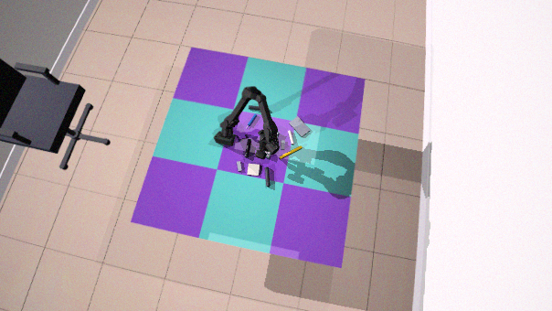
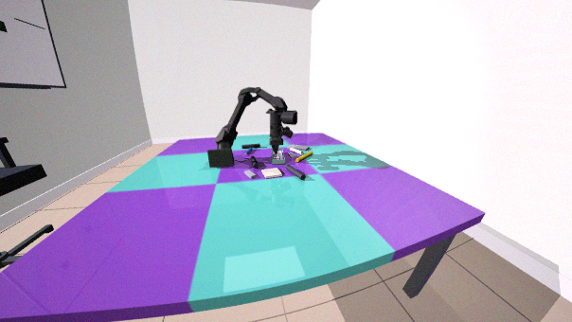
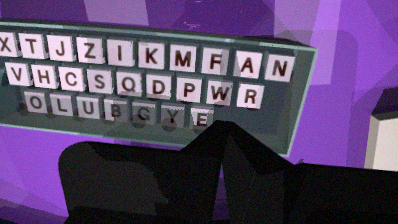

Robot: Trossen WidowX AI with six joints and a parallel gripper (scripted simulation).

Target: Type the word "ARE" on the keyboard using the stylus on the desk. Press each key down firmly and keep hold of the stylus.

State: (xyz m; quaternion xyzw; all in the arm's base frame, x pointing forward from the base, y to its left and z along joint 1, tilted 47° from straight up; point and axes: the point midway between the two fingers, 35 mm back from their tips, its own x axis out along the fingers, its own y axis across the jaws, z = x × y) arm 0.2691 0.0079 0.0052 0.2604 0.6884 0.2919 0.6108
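Observation:
The keyboard point(image 3: 272, 117) point(image 2: 278, 161) is a grey-green tray with rows of white letter keys. In the wrist view the A key point(image 3: 247, 65) is in the top row, the R key point(image 3: 249, 96) ends the middle row and the E key point(image 3: 201, 118) ends the bottom row. My gripper point(image 3: 225, 123) point(image 2: 276, 151) is shut, with no stylus visible between its fingers. Its tips appear just right of and below E in the wrist view; their height is hard to tell. A blue pen-like stick point(image 1: 251, 121) point(image 2: 250, 151) and a yellow stick point(image 1: 291, 152) point(image 2: 304, 156) lie on the desk; which is the stylus is unclear.
A white stick point(image 1: 291, 137) and a grey flat block point(image 1: 300, 126) lie beyond the keyboard. A cream block point(image 1: 254, 169) point(image 2: 272, 172) point(image 3: 387, 145), a small grey block point(image 1: 239, 166) and a dark rod point(image 1: 268, 176) point(image 2: 295, 172) lie nearer the exterior camera. Another dark rod point(image 2: 251, 146) lies behind.

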